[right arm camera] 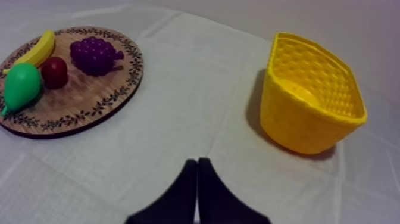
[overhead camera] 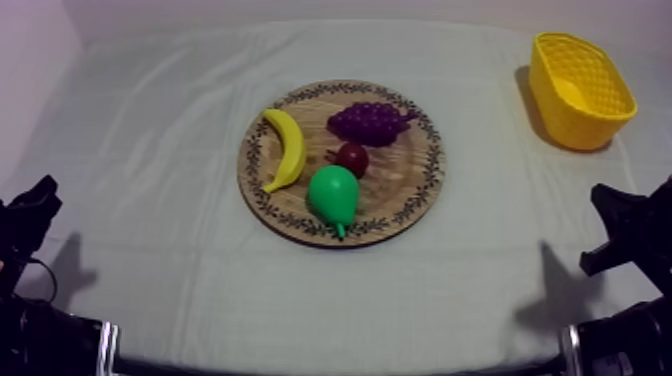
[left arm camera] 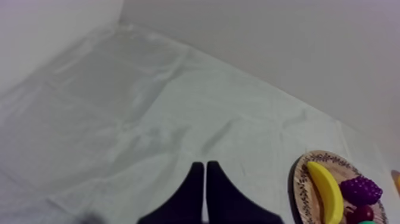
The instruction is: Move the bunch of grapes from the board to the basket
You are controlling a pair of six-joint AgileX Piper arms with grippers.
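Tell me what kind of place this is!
Probably a robot practice table, not a kitchen. A grey-white cloth covers it, a toy bunch of grapes lies on a wooden board, a yellow basket stands nearby, and the left gripper and right gripper rest shut at the sides.

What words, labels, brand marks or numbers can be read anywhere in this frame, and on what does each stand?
None: no readable text in any view.
The wooden board has a leafy ornament round its rim, not letters.
The yellow basket shows its woven relief and no label.
The bunch of grapes, banana, pear, small red fruit and cloth are unmarked.
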